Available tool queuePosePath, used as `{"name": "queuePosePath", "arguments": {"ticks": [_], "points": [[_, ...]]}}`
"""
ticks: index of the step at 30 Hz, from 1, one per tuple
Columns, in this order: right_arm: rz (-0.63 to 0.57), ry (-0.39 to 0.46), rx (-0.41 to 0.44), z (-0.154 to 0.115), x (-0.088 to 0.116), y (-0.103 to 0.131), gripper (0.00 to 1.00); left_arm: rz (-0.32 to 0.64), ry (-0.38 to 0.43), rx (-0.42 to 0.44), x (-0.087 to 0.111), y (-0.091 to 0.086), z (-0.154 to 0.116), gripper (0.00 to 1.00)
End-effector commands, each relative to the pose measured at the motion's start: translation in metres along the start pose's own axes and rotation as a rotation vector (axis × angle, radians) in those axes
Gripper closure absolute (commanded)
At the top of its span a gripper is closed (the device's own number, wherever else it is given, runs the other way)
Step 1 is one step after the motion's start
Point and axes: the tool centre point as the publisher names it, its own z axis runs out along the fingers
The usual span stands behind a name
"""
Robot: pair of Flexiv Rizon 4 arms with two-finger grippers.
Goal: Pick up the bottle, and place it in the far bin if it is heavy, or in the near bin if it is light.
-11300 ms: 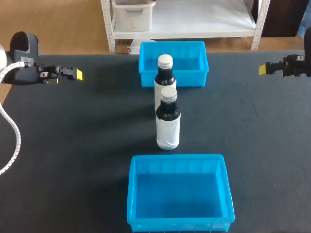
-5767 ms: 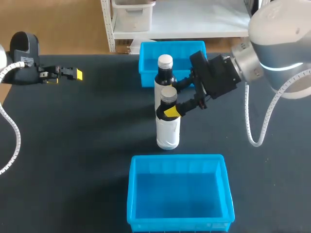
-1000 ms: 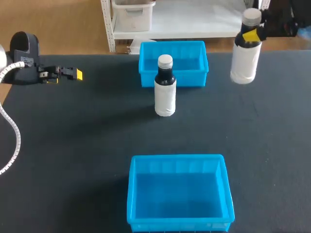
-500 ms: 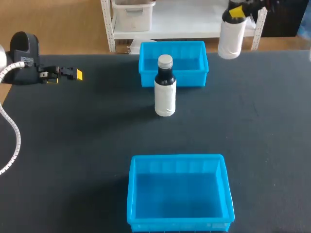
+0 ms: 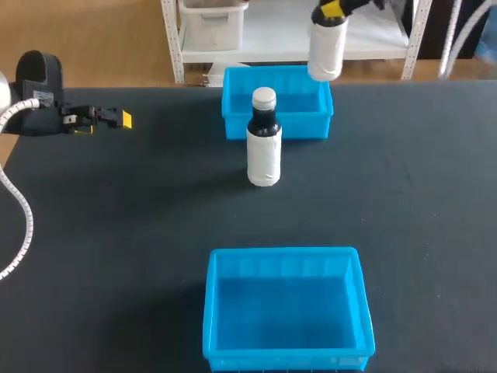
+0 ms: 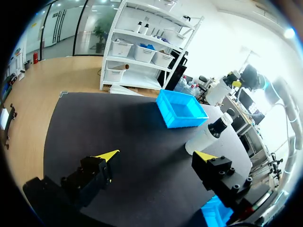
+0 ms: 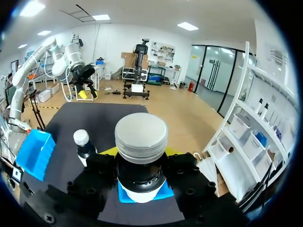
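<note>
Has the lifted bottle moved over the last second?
Yes. The lifted bottle has travelled leftward, from right of the far bin to over its right corner.

The counter (image 5: pixel 116 233) is matte black. Far bin (image 5: pixel 234 109) and near bin (image 5: pixel 211 311) are bright blue. The raised bottle (image 5: pixel 326 50) above the far bin and the standing bottle (image 5: pixel 264 151) before it are dark, white-labelled and grey-capped. Left end effector (image 5: pixel 123 119) and right end effector (image 7: pixel 141 152) are black with yellow tips.

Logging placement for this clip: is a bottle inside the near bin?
No, the near bin is bare inside; the standing bottle is on the table, the held bottle in the right gripper.
</note>
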Motion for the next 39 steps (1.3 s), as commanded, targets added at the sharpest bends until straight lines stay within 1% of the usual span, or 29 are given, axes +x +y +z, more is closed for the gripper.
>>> {"name": "queuePosePath", "arguments": {"ticks": [1,15,23,31,39], "points": [[0.003,-0.005,-0.139,0.026,-0.004,-0.038,1.00,0.000,0.000,0.000,0.000,0.000,0.000,0.00],[0.006,-0.022,-0.229,0.086,-0.015,-0.032,1.00,0.000,0.000,0.000,0.000,0.000,0.000,0.00],[0.004,-0.014,-0.260,0.109,-0.018,-0.022,1.00,0.000,0.000,0.000,0.000,0.000,0.000,0.00],[0.021,-0.020,-0.289,0.129,-0.011,-0.022,1.00,0.000,0.000,0.000,0.000,0.000,0.000,0.00],[0.055,-0.016,-0.324,0.145,0.002,-0.021,1.00,0.000,0.000,0.000,0.000,0.000,0.000,0.00]]}}
